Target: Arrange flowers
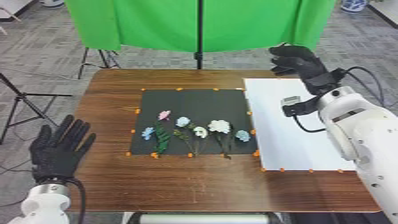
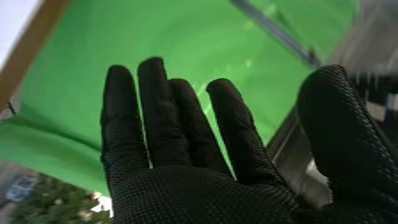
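Flowers (image 1: 218, 126) lie on the black mat (image 1: 191, 106). Right hand (image 1: 300, 62), beyond its right side, and left hand (image 1: 57, 154), leftward, have straight fingers, apart.

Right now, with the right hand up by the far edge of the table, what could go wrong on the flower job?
Likely risks:
1. The flowers lie close together, so the right hand may drag the blue flower along when going for the big white flower.
2. The stems are thin and flat on the black mat; gloved fingers could miss them.
3. The cable looping off the right arm might sweep across the mat.
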You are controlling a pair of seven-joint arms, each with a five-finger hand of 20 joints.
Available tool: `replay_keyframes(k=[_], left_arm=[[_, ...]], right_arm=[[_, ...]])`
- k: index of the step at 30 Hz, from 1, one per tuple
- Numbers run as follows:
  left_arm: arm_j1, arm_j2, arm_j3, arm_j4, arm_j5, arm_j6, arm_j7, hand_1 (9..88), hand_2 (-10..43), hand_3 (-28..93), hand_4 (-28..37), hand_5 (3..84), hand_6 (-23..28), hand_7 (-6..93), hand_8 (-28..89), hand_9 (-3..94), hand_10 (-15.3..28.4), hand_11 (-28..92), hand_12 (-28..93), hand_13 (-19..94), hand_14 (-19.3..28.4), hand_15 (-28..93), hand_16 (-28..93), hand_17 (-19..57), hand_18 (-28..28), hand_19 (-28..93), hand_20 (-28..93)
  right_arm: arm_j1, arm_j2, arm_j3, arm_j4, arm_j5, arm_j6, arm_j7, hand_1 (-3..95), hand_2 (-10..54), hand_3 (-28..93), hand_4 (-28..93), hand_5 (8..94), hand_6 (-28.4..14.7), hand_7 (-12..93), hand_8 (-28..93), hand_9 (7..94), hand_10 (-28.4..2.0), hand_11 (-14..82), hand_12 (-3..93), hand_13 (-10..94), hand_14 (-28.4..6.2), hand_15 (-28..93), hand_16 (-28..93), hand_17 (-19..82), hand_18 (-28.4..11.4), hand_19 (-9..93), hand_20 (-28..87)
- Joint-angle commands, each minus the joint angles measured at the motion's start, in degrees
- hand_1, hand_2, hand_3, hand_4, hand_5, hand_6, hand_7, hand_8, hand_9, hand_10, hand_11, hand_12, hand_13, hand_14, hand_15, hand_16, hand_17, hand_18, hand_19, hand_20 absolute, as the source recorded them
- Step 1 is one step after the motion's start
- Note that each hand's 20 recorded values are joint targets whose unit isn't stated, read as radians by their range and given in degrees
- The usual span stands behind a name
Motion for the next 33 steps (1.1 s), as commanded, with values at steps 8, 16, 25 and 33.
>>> replay_keyframes(k=[8,16,25,33], left_arm=[[-3.5,4.9,-3.65,2.97,10.71,0.52,-8.58,23.4,12.8,73,-28.3,39.5,6.4,8.1,-8,30.7,12.9,17,8,19,9.8,19,-8,-3.7,11.2,25,11],[-5.2,6.13,-4.55,3.57,14.1,3.39,-9.4,23.0,12.8,72,-28.3,34.5,5.7,6.4,-8,21.3,11.0,13,6,9,6.6,12,-8,-11.2,7.3,18,8],[-2.4,3.53,-6.5,2.58,13.89,2.03,-7.36,23.2,12.4,72,-28.3,34.0,5.6,6.1,-8,20.9,10.9,13,5,10,6.7,12,-8,-9.0,8.0,19,8],[-2.6,3.75,-6.68,1.96,13.9,1.52,-6.18,23.5,12.2,72,-28.3,34.5,5.6,6.4,-8,22.0,11.1,13,5,12,7.1,12,-7,-7.6,9.1,20,9]], right_arm=[[-11.6,-4.8,10.2,0.2,41.0,3.0,-7.8,15.0,7.1,74,-23,36.8,-5.0,8,-8,34.5,-16.4,2.2,12.6,29,-13.0,12,15,15,-17.8,26,18],[-11.2,-6.7,10.2,-1.1,40.5,2.3,-7.2,13.5,7.3,75,-24,36.6,-5.4,7,-8,34.4,-16.1,2.4,11.9,28,-11.8,8,15,14,-17.1,24,19],[-13.1,-9.0,11.2,-2.8,39.5,0.3,-5.7,13.7,7.7,74,-23,36.9,-5.2,7,-8,34.2,-16.4,2.4,11.8,28,-12.5,8,16,14,-17.3,24,19],[-13.7,-9.2,11.8,-3.9,39.4,-0.8,-6.2,13.9,7.8,74,-23,37.3,-5.8,7,-8,34.3,-16.2,2.3,11.7,28,-12.2,8,16,14,-17.3,24,20]])
